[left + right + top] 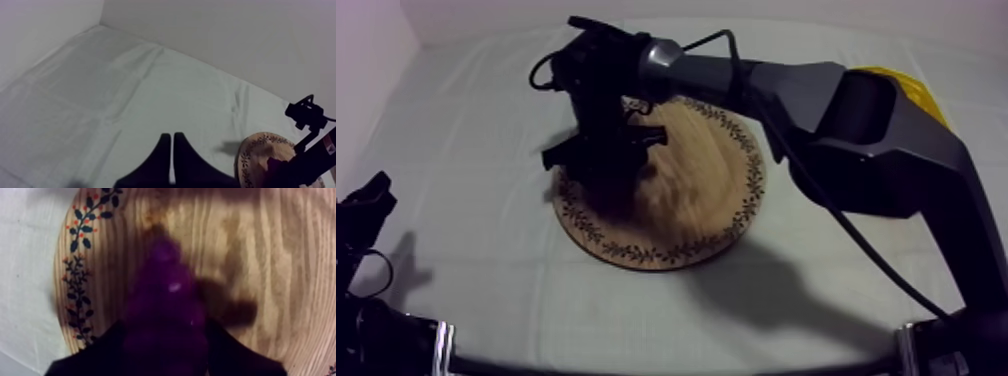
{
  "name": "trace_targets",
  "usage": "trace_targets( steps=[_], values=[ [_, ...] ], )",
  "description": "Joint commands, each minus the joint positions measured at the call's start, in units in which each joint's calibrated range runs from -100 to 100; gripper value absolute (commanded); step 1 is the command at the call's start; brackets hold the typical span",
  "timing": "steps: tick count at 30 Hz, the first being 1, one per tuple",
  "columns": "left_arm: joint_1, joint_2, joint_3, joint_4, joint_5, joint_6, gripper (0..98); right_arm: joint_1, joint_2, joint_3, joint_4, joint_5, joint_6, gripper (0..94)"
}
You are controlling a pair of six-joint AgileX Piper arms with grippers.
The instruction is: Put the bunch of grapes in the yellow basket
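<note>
Bunch of grapes (165, 303): wooden board's (706, 200) 9 o'clock edge | your right end effector (165, 324) closing round it, arm in from 3 o'clock | your left end effector (172, 136) fingers together, desk's (466, 150) 8 o'clock

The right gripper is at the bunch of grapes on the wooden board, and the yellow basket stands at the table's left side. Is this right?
No: the top view shows the yellow basket at the right side of the table. The right gripper is at the bunch of grapes on the wooden board.
</note>
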Motion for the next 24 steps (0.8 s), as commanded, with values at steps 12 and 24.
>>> trace_targets(
  steps=[12, 24],
  values=[
    [0.0, 0.0, 0.0, 0.01, 0.0, 0.0, 0.0, 0.1, -6.2, 5.4, 0.1, -1.2, 0.5, 27.1],
    [0.0, 0.0, 0.0, 0.01, 0.0, 0.0, 0.0, 0.5, -21.6, 9.8, -0.9, -0.7, 1.4, 27.8]
  ],
)
